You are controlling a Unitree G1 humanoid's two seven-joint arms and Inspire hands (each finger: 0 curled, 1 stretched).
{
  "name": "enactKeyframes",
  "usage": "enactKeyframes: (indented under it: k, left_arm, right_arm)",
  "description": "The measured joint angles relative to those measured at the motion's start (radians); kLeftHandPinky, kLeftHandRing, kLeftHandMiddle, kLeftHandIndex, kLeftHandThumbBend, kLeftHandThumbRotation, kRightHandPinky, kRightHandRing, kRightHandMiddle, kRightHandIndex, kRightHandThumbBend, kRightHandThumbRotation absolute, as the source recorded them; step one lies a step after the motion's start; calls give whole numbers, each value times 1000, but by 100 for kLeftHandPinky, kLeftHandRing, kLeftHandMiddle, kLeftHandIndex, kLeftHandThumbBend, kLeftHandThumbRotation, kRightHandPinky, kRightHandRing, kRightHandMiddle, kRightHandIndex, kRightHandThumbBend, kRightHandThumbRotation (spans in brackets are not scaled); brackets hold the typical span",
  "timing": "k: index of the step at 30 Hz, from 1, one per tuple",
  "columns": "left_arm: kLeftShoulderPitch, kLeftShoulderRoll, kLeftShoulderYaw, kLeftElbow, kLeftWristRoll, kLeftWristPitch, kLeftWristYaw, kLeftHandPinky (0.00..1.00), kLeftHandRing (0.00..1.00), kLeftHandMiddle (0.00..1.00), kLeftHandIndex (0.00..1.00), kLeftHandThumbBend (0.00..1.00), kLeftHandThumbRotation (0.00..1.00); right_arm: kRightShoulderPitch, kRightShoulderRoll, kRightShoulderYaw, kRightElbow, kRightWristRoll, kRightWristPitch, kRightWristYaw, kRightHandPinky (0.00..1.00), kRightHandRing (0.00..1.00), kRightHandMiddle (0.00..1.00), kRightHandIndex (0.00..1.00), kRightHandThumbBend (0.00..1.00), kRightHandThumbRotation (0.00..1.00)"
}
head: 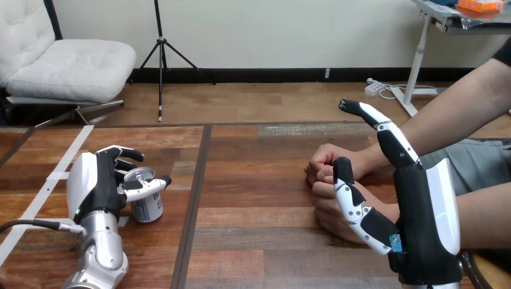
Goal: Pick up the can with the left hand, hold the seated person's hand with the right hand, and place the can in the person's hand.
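At the near right, the right hand (422, 211) is held on edge, fingers straight and thumb spread, with nothing gripped. Its thumb is seen across the person's nearer hand (324, 208), though contact cannot be told. The pose is judged to be for taking that hand. At the near left, the can (147, 208) is stood on the wooden table (259, 205) and is wrapped by the left hand (99, 180), thumb in front and fingers behind, presumably for lifting. What is inside the can cannot be made out. Farther right, the person's farther hand (325, 161) is kept closed in a fist.
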Motion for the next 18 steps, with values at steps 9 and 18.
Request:
enactKeyframes:
  k: [9, 18]
  left_arm:
    - [0, 0, -3, 0, 8, 0, 5, 52, 46, 48, 57, 69, 0]
    - [0, 0, -5, 0, 10, 0, 9, 51, 46, 48, 56, 69, 0]
  right_arm:
    - [0, 0, 0, -3, 0, 0, 0, 87, 87, 85, 81, 20, 0]
    - [0, -2, 0, -3, 3, 0, 0, 87, 87, 85, 81, 20, 0]
